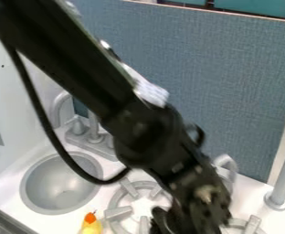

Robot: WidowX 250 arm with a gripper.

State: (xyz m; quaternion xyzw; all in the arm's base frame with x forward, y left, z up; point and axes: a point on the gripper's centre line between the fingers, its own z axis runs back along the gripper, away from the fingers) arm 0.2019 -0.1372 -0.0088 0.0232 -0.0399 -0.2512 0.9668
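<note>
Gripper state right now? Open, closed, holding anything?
Gripper: can't tell open or closed, or whether it holds anything; it's by the stove burner.

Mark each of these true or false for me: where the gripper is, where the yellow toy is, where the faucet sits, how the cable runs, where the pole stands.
1. The gripper is over the sink. False: it is beside the left burner, right of the sink in view.
2. The yellow toy has an orange top. True.
3. The faucet is behind the sink. True.
4. The cable runs clear of the sink in view. False: it crosses in front of it.
5. The pole stands at the right. True.
</note>
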